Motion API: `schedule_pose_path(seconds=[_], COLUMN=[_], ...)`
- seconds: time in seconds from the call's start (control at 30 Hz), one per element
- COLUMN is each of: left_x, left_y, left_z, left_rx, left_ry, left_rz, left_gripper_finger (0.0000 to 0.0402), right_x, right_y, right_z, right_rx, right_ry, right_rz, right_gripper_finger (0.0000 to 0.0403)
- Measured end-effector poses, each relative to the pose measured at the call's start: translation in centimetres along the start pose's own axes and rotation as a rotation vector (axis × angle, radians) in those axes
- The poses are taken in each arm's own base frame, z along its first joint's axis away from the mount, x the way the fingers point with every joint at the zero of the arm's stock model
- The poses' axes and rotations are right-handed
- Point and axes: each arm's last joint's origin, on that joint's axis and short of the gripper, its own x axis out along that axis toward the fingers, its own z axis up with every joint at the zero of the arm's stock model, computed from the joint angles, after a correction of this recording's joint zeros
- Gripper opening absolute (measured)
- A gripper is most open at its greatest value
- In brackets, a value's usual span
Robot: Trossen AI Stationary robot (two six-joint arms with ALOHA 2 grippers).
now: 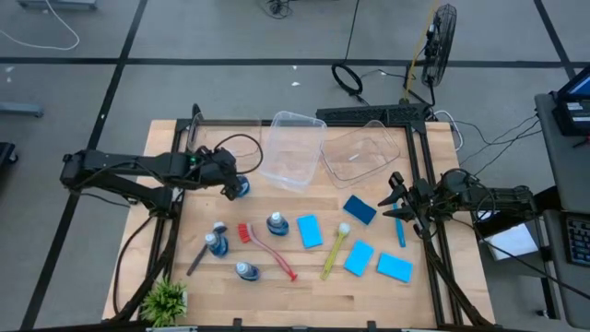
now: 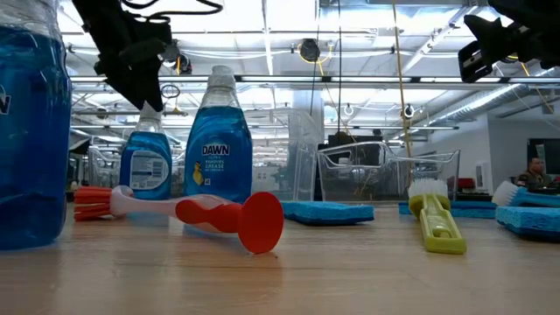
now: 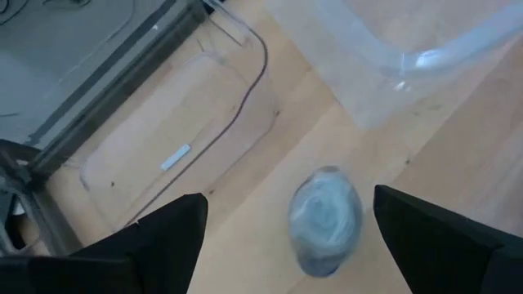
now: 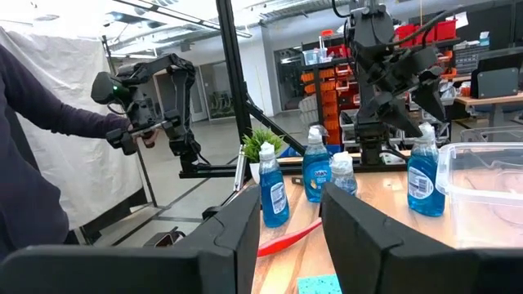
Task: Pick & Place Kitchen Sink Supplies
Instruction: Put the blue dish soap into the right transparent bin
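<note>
High view: L gripper (image 1: 232, 181) sits directly above a small clear bottle of blue liquid (image 1: 241, 189) at table's left-rear, just beside the upright clear plastic bin (image 1: 293, 148); a second clear bin (image 1: 364, 152) lies tilted to its right. R gripper (image 1: 396, 197) hovers at right side near a dark-blue flat sponge (image 1: 359, 209) and a slim blue brush (image 1: 400, 231). Three more bottles (image 1: 277, 224) (image 1: 217, 243) (image 1: 245, 270) stand mid-left. Red long-handled brush (image 1: 269, 248), yellow brush (image 1: 334, 250), grey brush (image 1: 197, 257) lie flat on the wooden table (image 1: 304, 295). Three lighter blue sponges (image 1: 309, 231) (image 1: 359, 258) (image 1: 395, 267) centre-right. Small green plant (image 1: 166, 299) at front-left corner.

Low view: L arm hangs over the far bottle (image 2: 145, 162); a Dawn-labelled bottle (image 2: 219, 150) stands behind the red brush (image 2: 210, 213). Yellow brush (image 2: 437, 219) and sponges to the right.

L wrist view: fingers (image 3: 159, 237) spread wide either side of the bottle cap (image 3: 325, 219), not touching it.

R wrist view: fingers (image 4: 245, 224) part-way apart with a plain gap, nothing between them. A person's dark sleeve (image 4: 49, 114) shows beyond the table.
</note>
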Motion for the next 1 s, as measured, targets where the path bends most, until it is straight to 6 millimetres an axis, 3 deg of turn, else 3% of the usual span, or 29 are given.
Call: schedule_pose_path(seconds=[0.37,1.0], left_x=[0.9,0.0], left_y=[-0.7,0.0], left_z=[0.0,-0.1], left_rx=[0.006,-0.005], left_ry=[0.044,0.021], left_rz=[0.006,-0.011], left_gripper_finger=[0.0344,0.0266], right_x=[0.0,0.0], right_y=[0.0,0.0], right_z=[0.0,0.0], right_rx=[0.0,0.0], right_ry=[0.0,0.0], right_rz=[0.0,0.0], right_gripper_finger=[0.0116,0.0116])
